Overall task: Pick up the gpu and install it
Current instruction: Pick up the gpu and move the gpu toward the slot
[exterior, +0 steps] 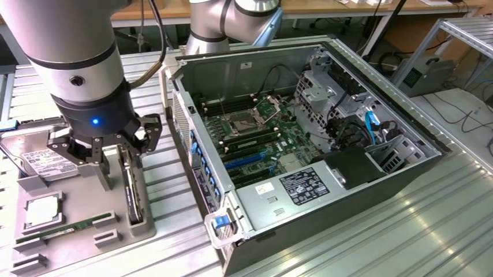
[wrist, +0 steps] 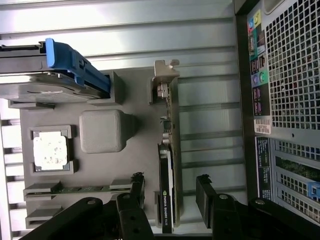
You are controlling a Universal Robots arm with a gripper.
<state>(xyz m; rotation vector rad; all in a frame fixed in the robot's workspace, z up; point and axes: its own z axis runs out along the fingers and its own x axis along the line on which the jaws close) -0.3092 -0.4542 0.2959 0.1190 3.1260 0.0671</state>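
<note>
The slatted metal table (exterior: 385,242) carries the open case (exterior: 231,75) on the exterior view's right and the grey tray (exterior: 142,229) on its left. The gpu (wrist: 169,165) stands on edge in a tray slot. The gripper (wrist: 170,192) hangs over the middle of the card. Its jaws are open, with one finger on each side of the card's long axis, clear of both faces.
</note>
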